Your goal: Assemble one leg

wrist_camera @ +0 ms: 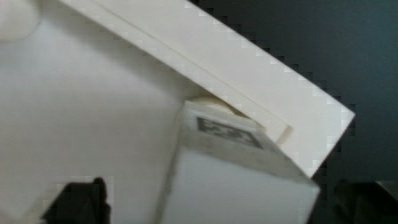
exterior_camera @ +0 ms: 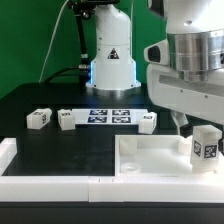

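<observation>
My gripper (exterior_camera: 197, 128) is open around a white leg (exterior_camera: 205, 146) with a black-and-white tag, which stands upright at the right corner of the large white tray-like piece (exterior_camera: 150, 158). In the wrist view the leg (wrist_camera: 240, 165) is between my dark fingers (wrist_camera: 75, 202), with gaps on both sides, and its far end with the tag meets a round corner socket (wrist_camera: 217, 102) of the tray-like piece (wrist_camera: 89, 110). I cannot tell whether the leg's end is seated in the socket. Three other legs lie on the table: two (exterior_camera: 38, 118) (exterior_camera: 66, 119) on the exterior view's left, one (exterior_camera: 147, 121) behind the tray-like piece.
The marker board (exterior_camera: 112, 115) lies in front of the arm's white base (exterior_camera: 112, 65). A white raised rim (exterior_camera: 40, 185) runs along the table's near edge and the exterior view's left.
</observation>
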Robot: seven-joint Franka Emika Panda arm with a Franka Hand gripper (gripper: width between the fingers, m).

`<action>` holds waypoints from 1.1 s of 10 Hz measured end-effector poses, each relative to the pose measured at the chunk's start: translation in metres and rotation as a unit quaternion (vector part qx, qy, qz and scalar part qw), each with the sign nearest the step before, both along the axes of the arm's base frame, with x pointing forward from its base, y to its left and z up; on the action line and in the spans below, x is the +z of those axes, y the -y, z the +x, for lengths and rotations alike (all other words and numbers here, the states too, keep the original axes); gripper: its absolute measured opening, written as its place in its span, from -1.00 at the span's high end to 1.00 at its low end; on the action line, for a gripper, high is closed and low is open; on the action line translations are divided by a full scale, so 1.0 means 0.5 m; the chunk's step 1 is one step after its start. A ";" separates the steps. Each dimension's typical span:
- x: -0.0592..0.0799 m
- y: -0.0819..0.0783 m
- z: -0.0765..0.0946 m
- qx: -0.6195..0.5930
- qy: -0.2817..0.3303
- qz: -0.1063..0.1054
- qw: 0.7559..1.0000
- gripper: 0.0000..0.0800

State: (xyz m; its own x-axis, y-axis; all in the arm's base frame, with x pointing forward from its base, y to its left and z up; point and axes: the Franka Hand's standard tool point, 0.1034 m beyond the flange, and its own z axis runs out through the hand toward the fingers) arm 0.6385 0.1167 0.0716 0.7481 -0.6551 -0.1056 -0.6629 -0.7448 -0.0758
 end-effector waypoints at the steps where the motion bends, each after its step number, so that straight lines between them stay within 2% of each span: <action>1: -0.002 0.000 0.002 0.067 0.004 -0.001 0.998 -0.62; 4: 0.002 -0.004 0.008 0.248 0.019 -0.018 0.968 -0.62; 5: 0.003 -0.007 0.008 0.284 0.022 -0.020 0.958 -0.62; 7: 0.005 -0.003 0.011 0.386 0.036 -0.020 0.921 -0.62; 8: 0.004 -0.002 0.011 0.390 0.037 -0.020 0.920 -0.62; 10: 0.004 -0.002 0.011 0.390 0.036 -0.020 0.920 -0.01; 11: 0.004 -0.003 0.011 0.379 0.036 -0.019 0.924 -0.01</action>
